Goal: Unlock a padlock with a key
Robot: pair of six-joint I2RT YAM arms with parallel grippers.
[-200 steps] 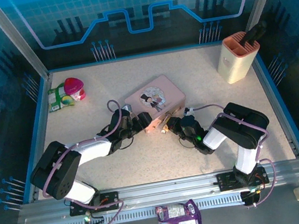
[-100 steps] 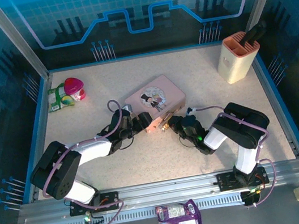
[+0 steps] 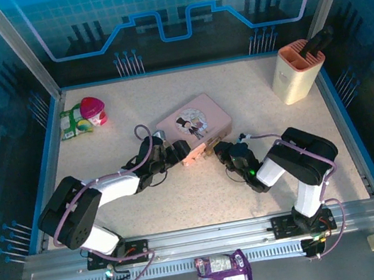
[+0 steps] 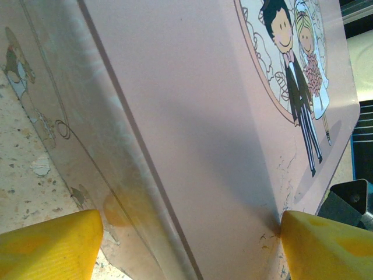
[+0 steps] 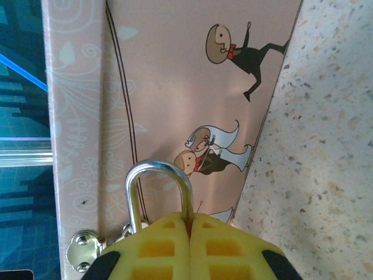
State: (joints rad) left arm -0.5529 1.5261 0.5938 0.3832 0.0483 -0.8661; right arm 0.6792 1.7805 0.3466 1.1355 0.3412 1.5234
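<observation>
Seen from above, the pink tin (image 3: 196, 128) lies aslant near the middle of the bench (image 3: 183, 202), and both arms reach low toward its near long side. The left arm runs from its base up and rightward with the forearm close to the bench, so the left tool (image 3: 182, 153) meets the tin's near left corner. The right arm folds at a raised elbow to the right of the tin and reaches back leftward, bringing the right tool (image 3: 220, 152) to the tin's near wall, just beside the left one. A cream holder (image 3: 296, 73) stands well off to the tin's far right, and a pink-topped cup (image 3: 93, 111) well off to its left. In the left wrist view, the left tool (image 4: 189, 227) stands wide with the tin's corner between its yellow pads (image 4: 49, 245). One pad lies against the side wall and the other touches the lid's edge below the cartoon couple (image 4: 297, 76), so it clamps the tin. In the right wrist view, the right tool (image 5: 189, 233) has its pads pressed together with no gap. The padlock (image 5: 158, 166) hangs at the tin's front wall, its silver shackle arching just beyond the pad tips. One leg runs down to the seam between the pads, the other beside a silver hasp (image 5: 78, 248). The padlock's body is hidden behind the pads, and I cannot tell what, if anything, they pinch.
</observation>
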